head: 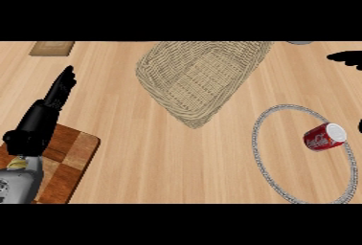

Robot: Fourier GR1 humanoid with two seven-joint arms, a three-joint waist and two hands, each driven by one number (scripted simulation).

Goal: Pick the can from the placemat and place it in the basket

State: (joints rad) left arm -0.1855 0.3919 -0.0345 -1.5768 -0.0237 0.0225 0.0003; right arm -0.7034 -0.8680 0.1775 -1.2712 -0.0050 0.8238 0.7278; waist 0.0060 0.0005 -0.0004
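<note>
A red soda can [324, 137] stands upright inside the round placemat [263, 160], a mat with a grey beaded rim at the lower right. The woven basket [201, 76] sits at the top middle, left of and beyond the mat. My right hand [348, 60] shows only as black straight fingers at the right edge, beyond the can and apart from it. My left hand [58, 93] stands at the left with straight fingers pointing up, holding nothing.
A checkered wooden cutting board [71, 158] lies under my left forearm at the lower left. A small wooden block [51, 48] sits at the top left, and a grey object [300, 42] peeks in at the top right.
</note>
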